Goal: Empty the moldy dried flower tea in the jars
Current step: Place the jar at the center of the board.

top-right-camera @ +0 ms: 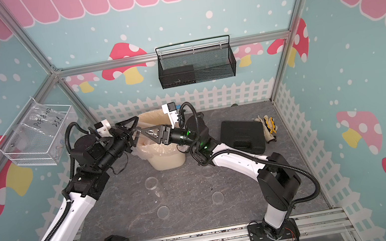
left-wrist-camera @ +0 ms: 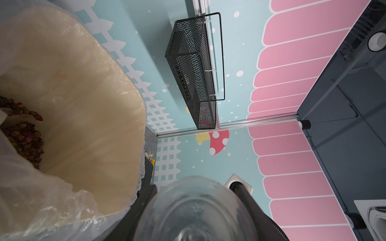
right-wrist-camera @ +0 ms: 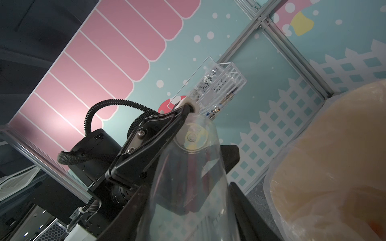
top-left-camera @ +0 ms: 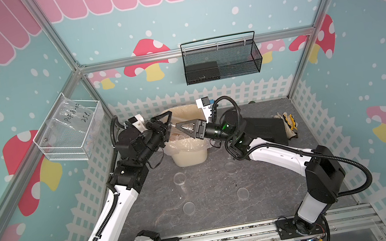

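One clear jar (top-left-camera: 175,126) hangs on its side above the cream bin (top-left-camera: 190,158), and both grippers hold it. My left gripper (top-left-camera: 165,128) is shut on one end, its fingers hugging the jar (left-wrist-camera: 196,208) in the left wrist view. My right gripper (top-left-camera: 180,127) is shut on the other end, black fingers (right-wrist-camera: 133,208) against the jar (right-wrist-camera: 188,187) wall. That jar looks empty. Reddish-brown dried flower tea (left-wrist-camera: 23,133) lies inside the lined bin (left-wrist-camera: 94,104). Two more clear jars (top-left-camera: 179,179) (top-left-camera: 230,166) stand on the grey table.
Two flat clear lids (top-left-camera: 189,207) (top-left-camera: 242,193) lie on the table nearer the front. A black case (top-left-camera: 266,127) and gloves (top-left-camera: 288,121) sit at the back right. A black mesh basket (top-left-camera: 222,61) hangs on the back wall, a white wire basket (top-left-camera: 70,130) on the left wall.
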Robot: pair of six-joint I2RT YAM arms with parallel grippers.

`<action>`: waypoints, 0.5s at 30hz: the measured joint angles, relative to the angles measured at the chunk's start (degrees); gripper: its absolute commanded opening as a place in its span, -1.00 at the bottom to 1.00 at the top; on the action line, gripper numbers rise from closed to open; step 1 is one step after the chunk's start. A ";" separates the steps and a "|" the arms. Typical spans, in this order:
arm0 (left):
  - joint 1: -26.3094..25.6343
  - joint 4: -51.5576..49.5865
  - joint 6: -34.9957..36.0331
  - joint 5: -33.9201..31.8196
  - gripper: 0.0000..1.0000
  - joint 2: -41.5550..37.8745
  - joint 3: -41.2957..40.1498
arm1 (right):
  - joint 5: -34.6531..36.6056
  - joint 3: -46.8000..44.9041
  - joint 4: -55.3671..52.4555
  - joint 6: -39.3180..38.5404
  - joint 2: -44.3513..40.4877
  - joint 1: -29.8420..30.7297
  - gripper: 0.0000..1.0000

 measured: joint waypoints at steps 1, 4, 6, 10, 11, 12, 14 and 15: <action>-0.02 0.00 0.44 -0.02 0.57 -0.07 0.00 | 0.00 -0.02 0.02 -0.48 0.00 0.02 -0.38; -0.11 -0.44 1.55 -0.07 0.92 -0.28 0.00 | 0.15 -0.15 0.02 -1.68 -0.07 0.02 -0.46; -0.13 -0.76 2.67 -0.20 1.00 -0.44 0.00 | 0.26 -0.52 0.02 -2.40 -0.22 0.00 -0.48; -0.13 -2.03 5.33 -0.61 1.00 -0.87 0.13 | 0.66 -1.84 -0.09 -3.91 -1.16 0.02 -0.51; -0.15 -2.75 6.49 -0.85 1.00 -1.01 0.33 | 0.79 -2.19 -0.28 -4.33 -1.57 0.02 -0.51; -0.22 -4.28 8.00 -1.31 1.00 -1.14 0.96 | 1.05 -2.58 -0.68 -4.83 -2.16 0.02 -0.53; -0.57 -7.58 11.87 -3.08 1.00 -1.53 2.67 | 1.75 -3.21 -1.97 -6.25 -3.56 0.02 -0.55; -0.90 -9.49 14.32 -4.33 1.00 -1.95 3.72 | 2.12 -3.52 -3.08 -7.17 -4.57 0.00 -0.56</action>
